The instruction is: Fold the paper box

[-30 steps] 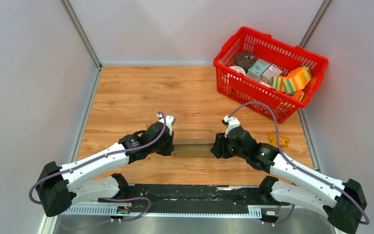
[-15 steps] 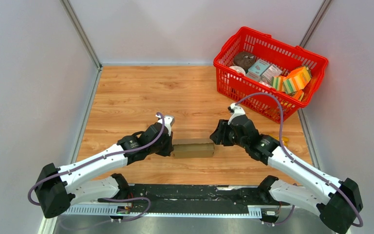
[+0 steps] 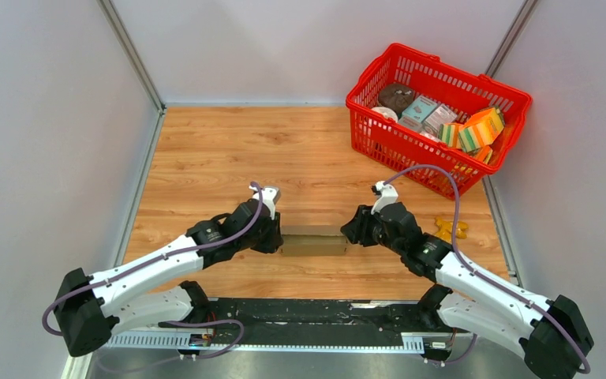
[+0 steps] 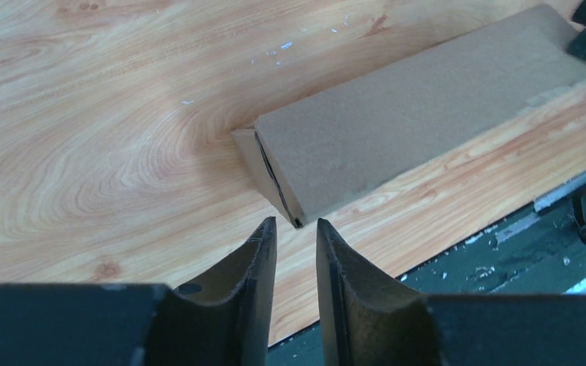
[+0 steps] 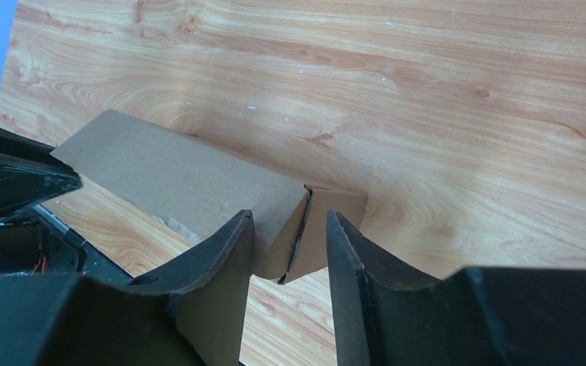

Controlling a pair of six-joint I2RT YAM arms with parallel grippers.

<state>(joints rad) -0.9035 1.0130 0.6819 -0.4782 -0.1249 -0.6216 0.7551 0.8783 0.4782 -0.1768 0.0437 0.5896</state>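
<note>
Right pincer (image 5: 290, 216) back at box end after pulling away; left pincer (image 4: 296, 223) now parted. Wooden surface (image 3: 205, 158) carries paper box (image 3: 313, 240), long closed sleeve lying between arms, near front edge. Both pincers open, gripping nothing. Right straddles loose end flap (image 5: 339, 202). Best: tuck flap squarely while left braces far end.

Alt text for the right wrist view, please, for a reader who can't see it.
A long brown paper box lies on a wooden table. Its near end, with an end flap slightly ajar, sits inside the open right gripper. Whether the gripper touches the cardboard cannot be told from this view.
</note>
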